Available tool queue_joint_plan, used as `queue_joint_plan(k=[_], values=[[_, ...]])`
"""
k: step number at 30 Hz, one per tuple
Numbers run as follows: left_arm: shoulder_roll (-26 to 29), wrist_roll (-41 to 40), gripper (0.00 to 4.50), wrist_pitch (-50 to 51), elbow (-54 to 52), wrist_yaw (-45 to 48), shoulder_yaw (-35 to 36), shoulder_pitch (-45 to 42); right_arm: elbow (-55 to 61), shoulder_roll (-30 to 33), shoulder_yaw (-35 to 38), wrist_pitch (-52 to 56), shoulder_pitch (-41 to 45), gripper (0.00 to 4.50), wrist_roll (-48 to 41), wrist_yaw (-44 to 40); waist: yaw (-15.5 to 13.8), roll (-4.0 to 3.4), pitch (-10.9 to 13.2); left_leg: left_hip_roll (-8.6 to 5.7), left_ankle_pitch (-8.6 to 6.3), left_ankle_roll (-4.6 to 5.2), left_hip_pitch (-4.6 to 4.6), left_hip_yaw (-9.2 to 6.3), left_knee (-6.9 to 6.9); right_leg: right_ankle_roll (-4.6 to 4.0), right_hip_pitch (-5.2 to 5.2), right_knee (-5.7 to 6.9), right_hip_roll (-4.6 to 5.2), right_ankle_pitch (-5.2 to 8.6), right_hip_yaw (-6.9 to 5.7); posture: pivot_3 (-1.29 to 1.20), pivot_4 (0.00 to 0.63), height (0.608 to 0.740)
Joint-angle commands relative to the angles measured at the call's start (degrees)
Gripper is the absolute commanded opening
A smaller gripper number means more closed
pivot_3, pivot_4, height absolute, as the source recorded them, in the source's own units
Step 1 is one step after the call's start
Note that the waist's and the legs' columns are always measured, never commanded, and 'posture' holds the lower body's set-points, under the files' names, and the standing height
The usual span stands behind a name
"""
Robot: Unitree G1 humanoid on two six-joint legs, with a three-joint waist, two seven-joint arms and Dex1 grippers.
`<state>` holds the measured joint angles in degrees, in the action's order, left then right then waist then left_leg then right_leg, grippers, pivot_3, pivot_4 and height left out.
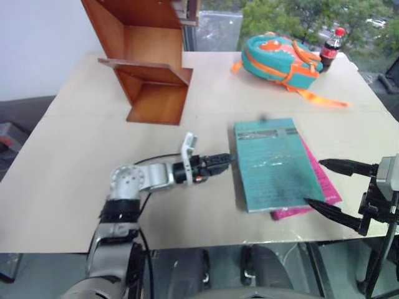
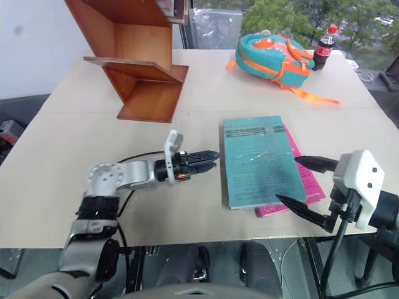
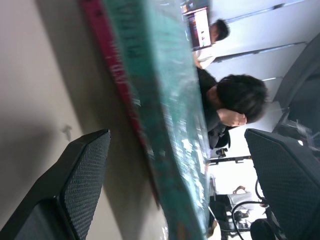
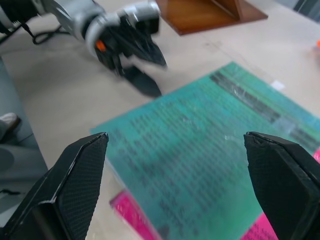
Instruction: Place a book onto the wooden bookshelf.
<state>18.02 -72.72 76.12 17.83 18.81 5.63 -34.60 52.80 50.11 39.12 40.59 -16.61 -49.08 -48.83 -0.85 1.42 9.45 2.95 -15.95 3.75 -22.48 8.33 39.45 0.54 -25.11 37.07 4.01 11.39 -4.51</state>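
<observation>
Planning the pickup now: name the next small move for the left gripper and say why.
Probably ease the left gripper a little further toward the book so its edge enters the open jaws, then close. The book lies flat on the pink book, neither gripper holds it, and the right gripper stands open beside it.

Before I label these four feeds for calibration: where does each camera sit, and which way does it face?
Left eye: on the head, looking down over the table; shows the left pincer by the teal book.
Right eye: beside it, same scene; right pincer open at the book's other side, wooden bookshelf beyond.
Left wrist: low, facing the book's edge; own fingers open.
Right wrist: facing across the book's cover toward the left pincer; own fingers open.
Shared: every view shows the teal book.
</observation>
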Motion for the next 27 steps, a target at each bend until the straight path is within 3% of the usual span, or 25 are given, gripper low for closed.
queue_joint_plan(k=[1, 13, 17, 24, 27], values=[[-2.0, 3.8, 4.5, 0.0, 3.2, 4.1, -1.1, -3.7, 2.5, -0.4, 0.7, -0.9, -0.4, 4.43, -1.2, 2.6, 0.0, 0.01, 0.0, -0.01, 0.0, 0.0, -0.11, -0.09, 0.03, -0.01, -0.01, -0.06, 0.01, -0.01, -0.11, 0.0, 0.15, 0.74], [-7.8, 18.1, 4.5, -2.3, 13.5, 18.3, -6.0, -10.7, 4.6, -0.8, -1.9, -2.7, -0.8, 4.43, -0.2, 8.4, 0.0, 0.02, 0.0, -0.22, 0.0, 0.01, -0.35, -0.46, 0.03, 0.05, 0.01, -0.24, 0.1, 0.01, -0.45, 0.0, 0.15, 0.74], [-8.8, 20.4, 3.3, -2.1, 15.0, 20.6, -5.0, -11.6, 4.6, -0.8, -1.9, -3.1, -1.3, 4.5, -0.1, 9.0, 0.0, 0.03, 0.0, -0.22, 0.0, 0.02, -0.37, -0.51, 0.03, 0.18, 0.03, -0.24, 0.13, 0.09, -0.5, 0.0, 0.15, 0.74], [-7.9, 21.2, 0.05, 0.2, 12.3, 22.5, -2.1, -9.9, 3.4, -0.7, -3.1, -4.3, -1.7, 4.5, 1.1, 8.8, 0.0, 0.03, 0.0, -0.19, 0.01, 0.02, -0.39, -0.56, 0.03, 0.2, 0.03, -0.24, 0.12, 0.1, -0.53, 0.0, 0.15, 0.74], [-5.6, 18.4, 0.05, 3.1, 8.4, 23.7, 1.4, -8.8, 2.5, -0.5, -3.8, -4.9, -1.1, 4.5, 1.6, 8.5, 0.2, 0.04, 0.0, -0.18, 0.0, 0.02, -0.39, -0.56, 0.03, 0.21, 0.03, -0.24, 0.12, 0.11, -0.52, 0.0, 0.15, 0.74]])
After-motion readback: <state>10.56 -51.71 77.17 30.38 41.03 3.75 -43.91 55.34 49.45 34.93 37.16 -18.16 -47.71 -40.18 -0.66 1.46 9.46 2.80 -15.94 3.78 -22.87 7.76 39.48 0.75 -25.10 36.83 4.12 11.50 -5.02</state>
